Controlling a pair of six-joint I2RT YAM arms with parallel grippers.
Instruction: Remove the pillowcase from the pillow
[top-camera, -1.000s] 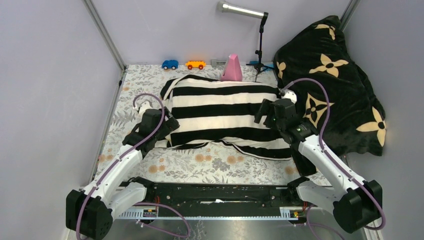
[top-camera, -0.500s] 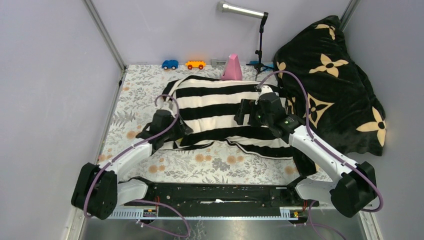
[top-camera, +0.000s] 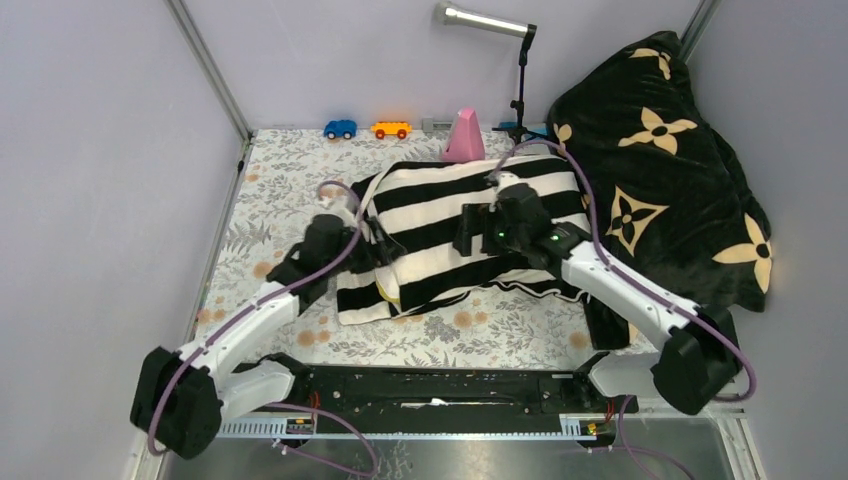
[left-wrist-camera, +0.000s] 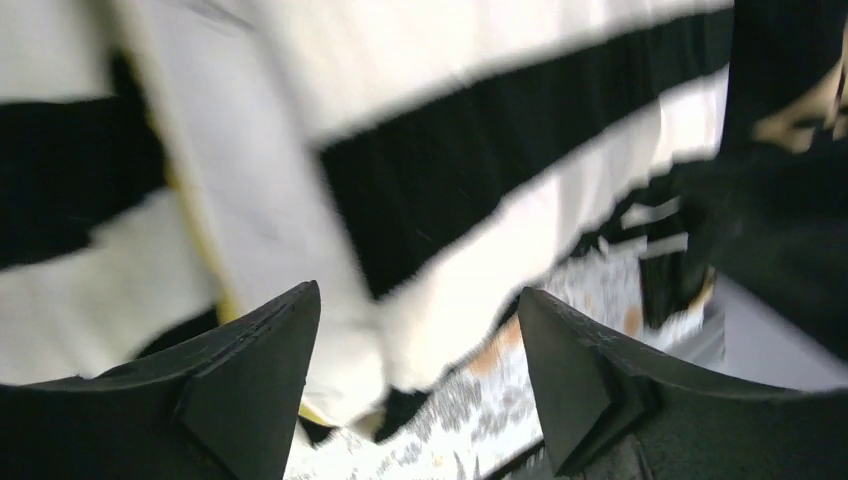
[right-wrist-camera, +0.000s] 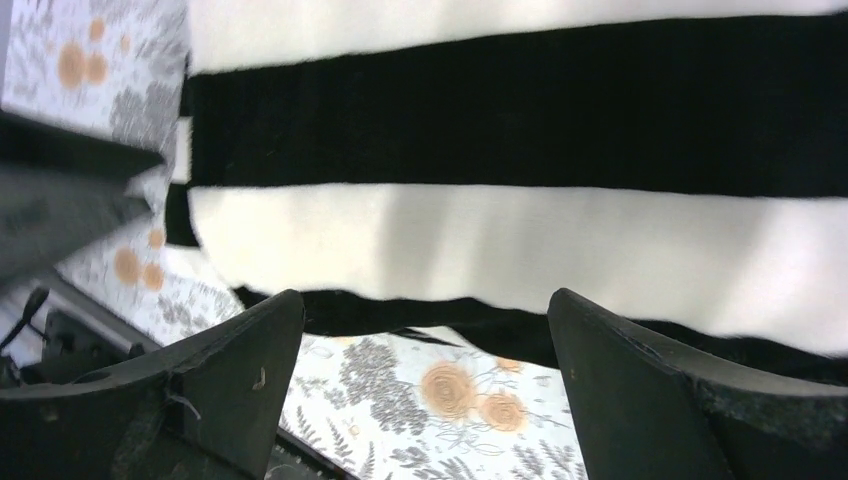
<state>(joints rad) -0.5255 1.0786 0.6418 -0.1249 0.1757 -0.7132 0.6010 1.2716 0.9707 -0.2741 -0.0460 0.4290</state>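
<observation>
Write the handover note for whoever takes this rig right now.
Left pincer: open, at the left end of the black-and-cream striped fabric pillowcase, gripping nothing.
Right pincer: open, above the pillowcase, gripping nothing.
Things: the pillowcase lies skewed on the floral-print table cover. The cream pillow shows only its yellow edge band at the left end.
Done: little; the case still covers nearly all of the pillow.
Left: grip the case, hold the pillow back, pull the case fully off.
</observation>
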